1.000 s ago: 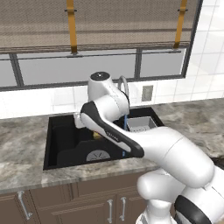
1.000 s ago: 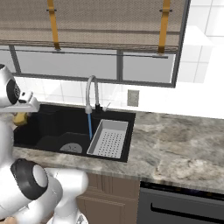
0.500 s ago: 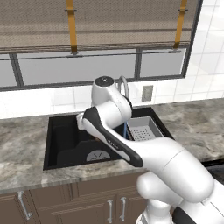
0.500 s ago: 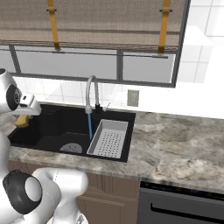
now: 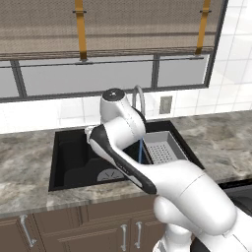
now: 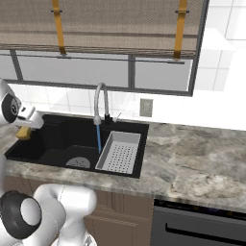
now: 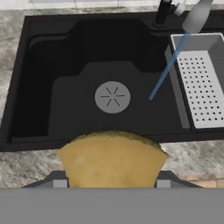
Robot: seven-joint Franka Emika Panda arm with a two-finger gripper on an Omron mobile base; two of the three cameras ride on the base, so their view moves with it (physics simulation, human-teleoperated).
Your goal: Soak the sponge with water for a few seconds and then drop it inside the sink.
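Sponge (image 7: 113,159), small, lumpy, yellow-orange, sits pinched in the gripper (image 7: 112,183) above the near rim of the black stepped sink (image 7: 65,65), looking soft, light and squashy, well short of the thin blue water (image 7: 168,70).

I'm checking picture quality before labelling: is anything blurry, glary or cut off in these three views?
Left base view: even, flat light, no glare; the arm blocks much of the sink. Right base view: soft but readable; the sponge sits at the left edge, the water clear. Hand view: sharp basin, faint shadows; the sponge looms large and is cut off by the bottom.
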